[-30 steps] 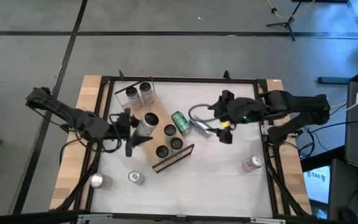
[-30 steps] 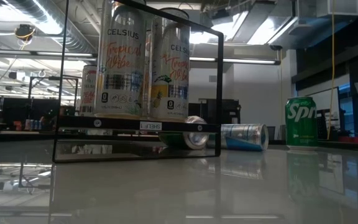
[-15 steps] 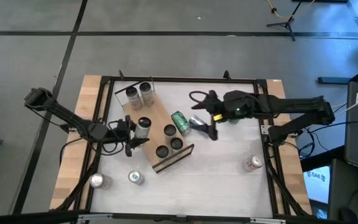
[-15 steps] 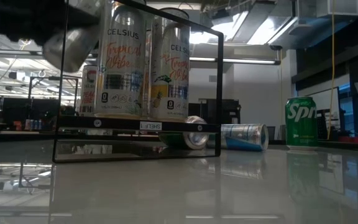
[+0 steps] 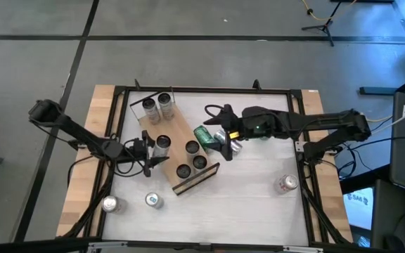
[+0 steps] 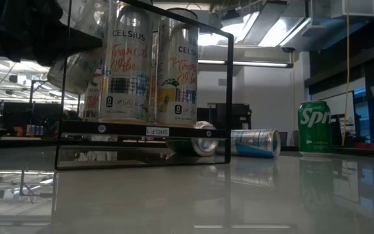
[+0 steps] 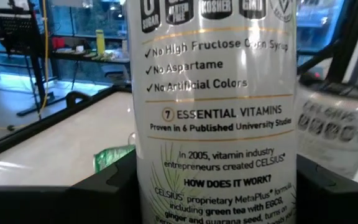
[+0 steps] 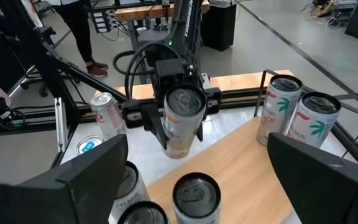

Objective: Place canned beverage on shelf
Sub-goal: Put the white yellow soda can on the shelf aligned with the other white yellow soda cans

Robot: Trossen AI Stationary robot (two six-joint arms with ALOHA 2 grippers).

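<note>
High view shows the tabletop carrying the shelf, a slanted wood board with two cans at its far end and three dark-topped ones near its lip. At the shelf's left edge the left tool is clamped on a white Celsius can; in the low view it looks tilted, not yet seated. Released like that, it would likely tip or roll off the edge. The right tool, fingers spread and empty, hovers by the lying green can just beside the shelf; a careless reach could nudge the shelf or bump the standing cans.
</note>
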